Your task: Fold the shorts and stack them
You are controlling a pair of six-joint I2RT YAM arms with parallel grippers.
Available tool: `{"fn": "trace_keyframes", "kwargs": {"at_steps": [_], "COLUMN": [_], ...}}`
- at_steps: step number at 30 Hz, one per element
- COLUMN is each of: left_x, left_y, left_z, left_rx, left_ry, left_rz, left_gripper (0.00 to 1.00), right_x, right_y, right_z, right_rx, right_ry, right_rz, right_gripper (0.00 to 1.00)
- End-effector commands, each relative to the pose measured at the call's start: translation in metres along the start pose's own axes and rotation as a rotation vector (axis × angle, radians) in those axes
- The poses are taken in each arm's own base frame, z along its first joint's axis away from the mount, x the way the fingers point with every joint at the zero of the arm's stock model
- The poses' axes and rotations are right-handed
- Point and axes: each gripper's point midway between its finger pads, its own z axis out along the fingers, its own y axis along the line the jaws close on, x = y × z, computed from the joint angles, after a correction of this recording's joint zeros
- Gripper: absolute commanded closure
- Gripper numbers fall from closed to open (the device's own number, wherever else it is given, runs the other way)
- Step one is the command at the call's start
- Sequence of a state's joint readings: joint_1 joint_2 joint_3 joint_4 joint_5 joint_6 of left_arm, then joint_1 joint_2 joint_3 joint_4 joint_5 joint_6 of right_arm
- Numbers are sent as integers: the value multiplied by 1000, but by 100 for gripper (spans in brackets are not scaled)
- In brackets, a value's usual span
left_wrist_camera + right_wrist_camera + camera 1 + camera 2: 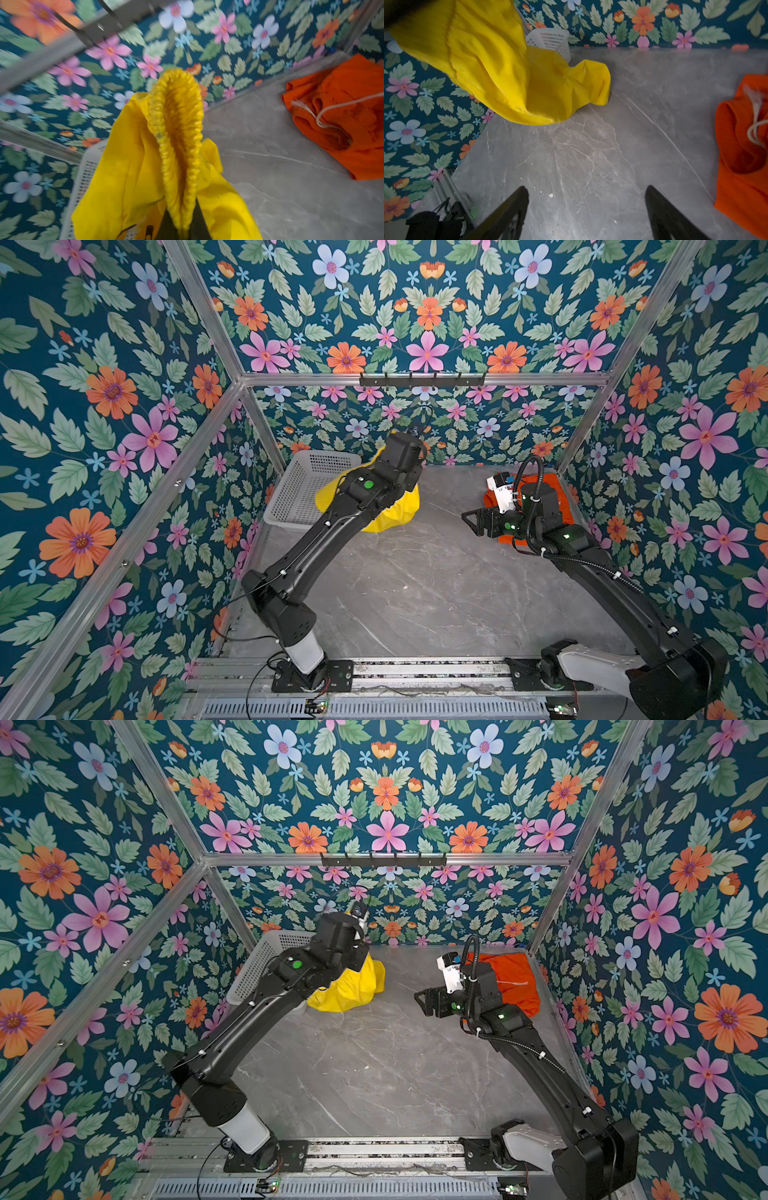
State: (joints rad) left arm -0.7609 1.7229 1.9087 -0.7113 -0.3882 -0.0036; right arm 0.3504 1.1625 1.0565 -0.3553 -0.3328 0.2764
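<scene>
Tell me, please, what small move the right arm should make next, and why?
Probably move the open right pincer toward the yellow shorts to take a free edge: the left pincer holds them by the waistband alone, so they hang bunched, lower end on the table, and cannot be spread for folding.

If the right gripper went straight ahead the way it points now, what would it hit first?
Probably the hanging lower part of the yellow shorts, with only bare tabletop in between. If the gripper tilts downward, the tabletop comes first; depth is unclear.
</scene>
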Motion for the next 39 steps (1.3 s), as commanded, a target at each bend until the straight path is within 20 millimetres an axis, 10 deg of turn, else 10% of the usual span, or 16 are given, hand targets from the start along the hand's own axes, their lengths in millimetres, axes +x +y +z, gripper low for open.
{"fn": "trace_keyframes", "kwargs": {"at_steps": [1,6,10,12,17,24,39], "left_x": [44,94,95,82,63,126,199], "left_y": [-68,-163,-186,-181,-130,-49,-19], "left_z": [31,74,80,73,51,41,70], "left_rx": [224,466,551,558,549,642,746], "left_ry": [153,274,272,222,133,116,119], "left_rz": [-151,-244,-262,-232,-264,-422,-336], "left_gripper": [100,100,51,34,28,28,17], "right_x": [6,49,70,79,95,109,109], "right_y": [-16,-37,-44,-48,-47,-27,-42], "right_z": [-3,-4,-8,-11,-8,21,96], "right_rx": [26,74,114,149,169,137,98], "right_ry": [-24,42,80,108,200,338,492], "right_rz": [226,389,445,470,579,716,787], "right_gripper": [13,15,16,16,17,17,17]}}
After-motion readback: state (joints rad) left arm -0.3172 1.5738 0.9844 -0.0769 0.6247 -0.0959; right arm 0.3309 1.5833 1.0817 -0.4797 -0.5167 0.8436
